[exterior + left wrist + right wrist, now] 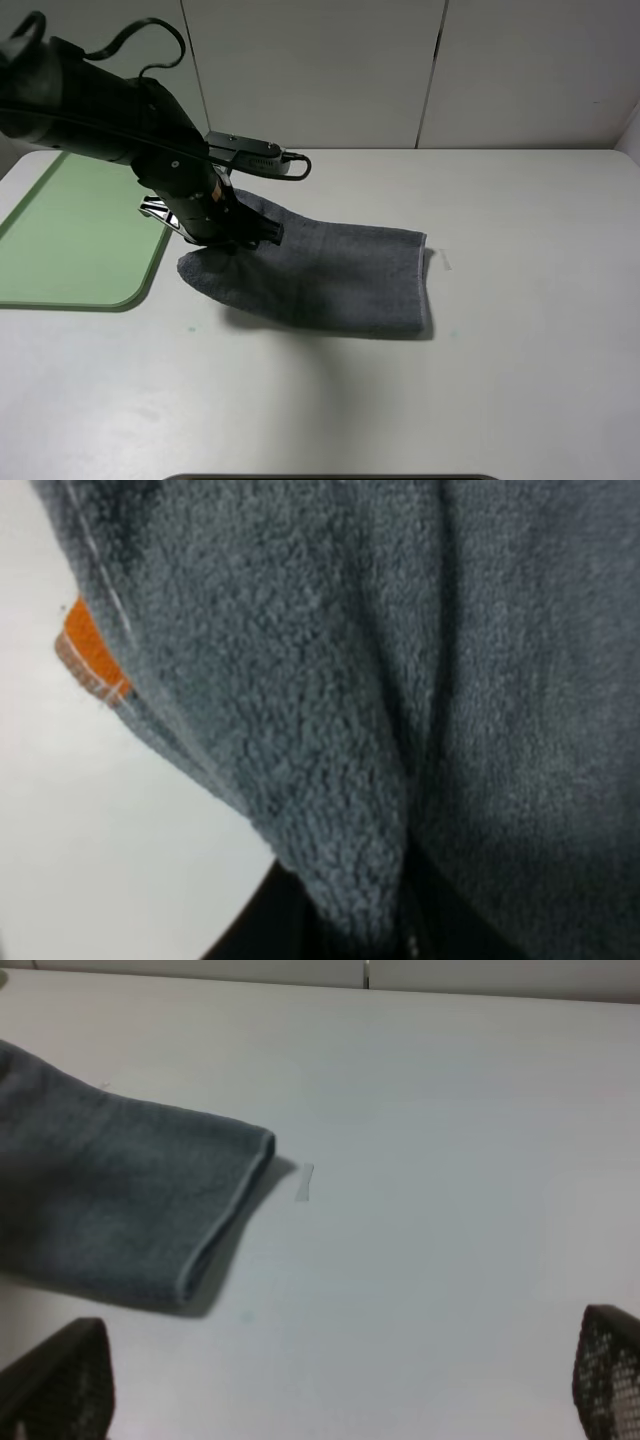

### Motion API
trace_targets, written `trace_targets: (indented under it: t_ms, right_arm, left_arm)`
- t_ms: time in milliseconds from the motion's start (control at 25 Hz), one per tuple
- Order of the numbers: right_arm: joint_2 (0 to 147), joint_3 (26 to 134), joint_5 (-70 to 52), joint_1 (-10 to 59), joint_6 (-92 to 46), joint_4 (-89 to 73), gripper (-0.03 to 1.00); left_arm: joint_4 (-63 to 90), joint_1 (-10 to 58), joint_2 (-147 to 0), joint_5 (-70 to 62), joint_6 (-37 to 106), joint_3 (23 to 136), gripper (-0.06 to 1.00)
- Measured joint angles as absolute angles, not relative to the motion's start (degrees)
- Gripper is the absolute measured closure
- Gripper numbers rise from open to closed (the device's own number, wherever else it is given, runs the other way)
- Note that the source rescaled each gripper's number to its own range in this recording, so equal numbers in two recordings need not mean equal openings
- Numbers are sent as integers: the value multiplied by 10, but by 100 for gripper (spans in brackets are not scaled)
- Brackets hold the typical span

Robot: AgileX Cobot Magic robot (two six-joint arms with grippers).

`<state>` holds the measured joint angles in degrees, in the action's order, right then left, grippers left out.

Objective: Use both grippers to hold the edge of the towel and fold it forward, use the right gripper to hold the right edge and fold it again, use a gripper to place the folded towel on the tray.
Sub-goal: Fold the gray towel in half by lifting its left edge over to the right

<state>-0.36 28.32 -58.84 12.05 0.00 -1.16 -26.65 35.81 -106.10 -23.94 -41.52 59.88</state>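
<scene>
The dark grey towel (330, 275) lies folded into a narrow band on the white table, just right of the light green tray (70, 230). My left gripper (235, 235) is shut on the towel's left end and holds it raised, while the right end rests on the table. In the left wrist view the towel (350, 680) fills the frame, with an orange patch (88, 650) at its hem. In the right wrist view the towel's pale-stitched right edge (225, 1210) shows. My right gripper (335, 1400) is open and empty, its fingertips (60, 1380) wide apart, well back from the towel.
A small pale mark (446, 262) lies on the table just right of the towel and also shows in the right wrist view (304, 1182). A white panelled wall (400, 70) stands behind the table. The right arm is out of the exterior view.
</scene>
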Motion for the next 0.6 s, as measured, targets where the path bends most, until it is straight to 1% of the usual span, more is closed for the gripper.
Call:
trace_targets:
  t_ms: [400,600]
  right_arm:
    - [-4,283,-588,120,0,-12,-3]
    - [-4,283,-588,120,0,-12,-3]
  left_arm:
    - [-280,358,-977,-314,-415,599,86]
    - [-281,358,-962,-333,-415,599,86]
